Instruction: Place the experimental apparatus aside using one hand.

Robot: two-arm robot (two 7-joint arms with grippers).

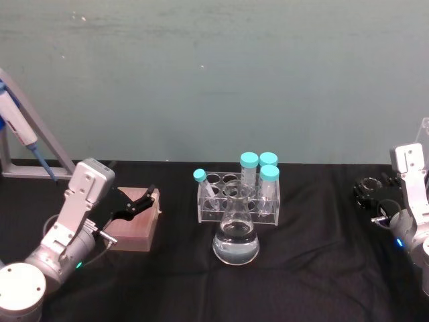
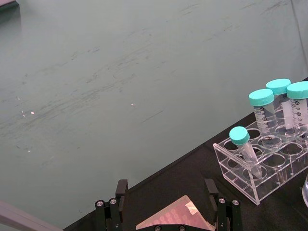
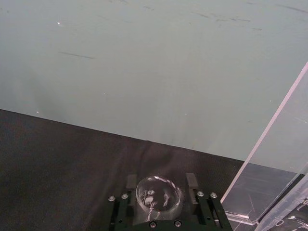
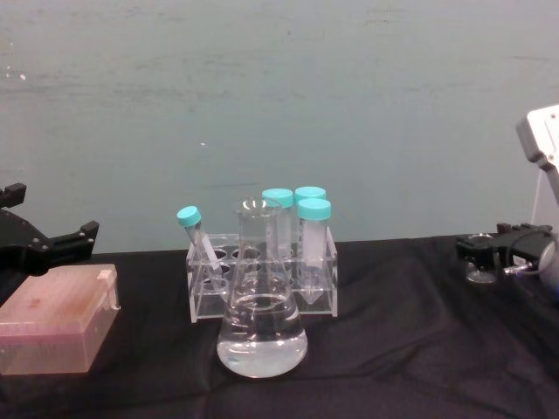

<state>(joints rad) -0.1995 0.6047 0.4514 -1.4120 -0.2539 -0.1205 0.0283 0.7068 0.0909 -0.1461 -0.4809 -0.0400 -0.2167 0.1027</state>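
A conical flask [image 1: 236, 236] [image 4: 262, 327] holding clear liquid stands at the table's centre, just in front of a clear rack [image 1: 238, 200] [image 4: 262, 284] [image 2: 262, 166] of teal-capped tubes. My right gripper [image 1: 373, 194] [image 4: 491, 248] [image 3: 160, 185] is low at the right side of the table. Its fingers are opening around a small glass beaker [image 3: 159, 198] [image 4: 478, 264]. A tall clear acrylic stand [image 3: 284, 159] [image 1: 424, 131] rises just beyond it. My left gripper [image 1: 143, 200] [image 2: 166, 197] [image 4: 52, 225] is open above a pink box [image 1: 134, 227] [image 4: 57, 325].
A blue and white pipette on a grey stand [image 1: 20, 127] is at the far left. Black cloth [image 1: 315, 268] covers the table, with open room between the flask and the right gripper. A grey-green wall is behind.
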